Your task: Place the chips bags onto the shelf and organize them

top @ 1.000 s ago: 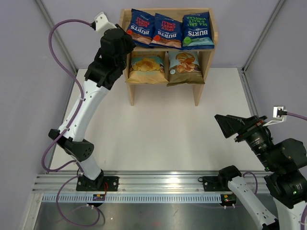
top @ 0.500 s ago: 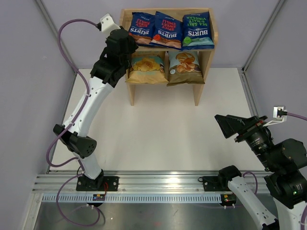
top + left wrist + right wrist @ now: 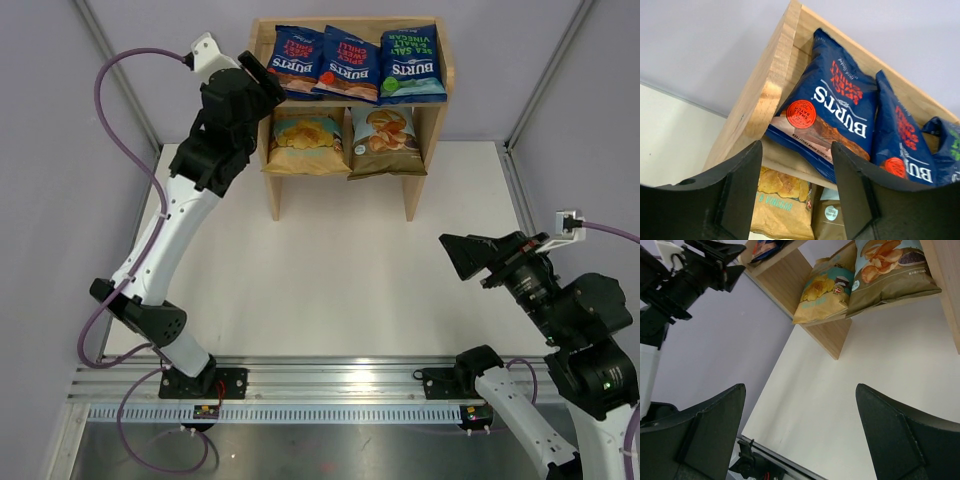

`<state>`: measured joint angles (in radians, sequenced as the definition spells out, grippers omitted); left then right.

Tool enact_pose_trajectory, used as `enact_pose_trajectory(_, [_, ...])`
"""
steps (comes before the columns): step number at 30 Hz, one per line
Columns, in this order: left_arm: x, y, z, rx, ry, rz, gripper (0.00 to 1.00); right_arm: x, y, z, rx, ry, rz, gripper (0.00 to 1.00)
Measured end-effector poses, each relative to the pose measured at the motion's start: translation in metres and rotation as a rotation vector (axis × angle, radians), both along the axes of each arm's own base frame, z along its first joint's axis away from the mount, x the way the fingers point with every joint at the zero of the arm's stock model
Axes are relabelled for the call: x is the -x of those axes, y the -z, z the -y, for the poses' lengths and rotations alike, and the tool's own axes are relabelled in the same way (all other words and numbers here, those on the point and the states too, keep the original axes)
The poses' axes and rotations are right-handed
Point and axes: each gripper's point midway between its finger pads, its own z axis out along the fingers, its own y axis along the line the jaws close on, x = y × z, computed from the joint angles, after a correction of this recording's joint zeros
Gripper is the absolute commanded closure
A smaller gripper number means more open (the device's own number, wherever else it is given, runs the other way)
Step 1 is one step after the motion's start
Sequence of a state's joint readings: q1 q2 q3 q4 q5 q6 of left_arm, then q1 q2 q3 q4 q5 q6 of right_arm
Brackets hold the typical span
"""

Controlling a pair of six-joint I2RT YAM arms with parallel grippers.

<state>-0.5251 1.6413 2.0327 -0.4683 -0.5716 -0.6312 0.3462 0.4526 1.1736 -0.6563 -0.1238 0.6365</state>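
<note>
The wooden shelf (image 3: 430, 130) stands at the table's far edge. On its top tier lie three dark-blue Burts chips bags, two red-lettered (image 3: 297, 60) (image 3: 349, 63) and one green-lettered (image 3: 412, 62). The lower tier holds the yellow bag (image 3: 306, 142) and the Cassava bag (image 3: 385, 140). My left gripper (image 3: 263, 78) hovers open at the top tier's left end, just left of the leftmost Burts bag (image 3: 832, 112). Nothing sits between its fingers (image 3: 796, 150). My right gripper (image 3: 458, 258) hangs open and empty (image 3: 800, 390) over the table's right side, far from the shelf (image 3: 825, 335).
Lilac walls close in the white table (image 3: 340, 270) on the left, back and right. The shelf's legs (image 3: 275, 200) stand on the table's far part. A metal rail (image 3: 330, 375) with both arm bases runs along the near edge.
My left gripper has opened beside the leftmost Burts bag, which stays on the top tier. My right gripper has shifted slightly up and left.
</note>
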Motion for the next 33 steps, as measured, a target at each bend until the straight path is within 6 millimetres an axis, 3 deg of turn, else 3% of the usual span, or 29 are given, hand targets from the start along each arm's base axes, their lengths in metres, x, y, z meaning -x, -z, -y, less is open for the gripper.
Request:
enact_pose_trajectory(4, [0.014,-0.015,-0.009,0.003,0.003,0.032,0.18,-0.016,0.013,-0.006,0.047,-0.006,-0.045,0.01])
enact_pose_trajectory(5, [0.018,-0.018,-0.011,-0.001,0.008,0.039,0.01,-0.021,0.016,-0.007,0.062,-0.006,-0.056,0.00])
enact_pose_trajectory(10, [0.045,-0.022,-0.021,-0.044,0.055,0.062,0.01,-0.039,0.038,-0.005,0.156,0.028,-0.115,0.00])
enact_pose_trajectory(13, [0.072,-0.006,-0.027,-0.099,0.118,0.067,0.01,-0.046,0.048,0.006,0.214,0.086,-0.135,0.01])
enact_pose_trajectory(19, [0.133,0.044,-0.045,-0.220,0.233,0.078,0.01,-0.054,0.061,0.032,0.328,0.214,-0.149,0.00])
enact_pose_trajectory(23, [0.165,0.058,-0.066,-0.280,0.234,0.098,0.01,-0.057,0.069,0.048,0.412,0.280,-0.163,0.01])
enact_pose_trajectory(28, [0.195,0.086,-0.091,-0.367,0.215,0.053,0.01,-0.061,0.083,0.057,0.504,0.306,-0.186,0.00])
enact_pose_trajectory(33, [0.209,0.112,-0.106,-0.440,0.209,-0.041,0.01,-0.067,0.100,0.058,0.561,0.300,-0.227,0.00])
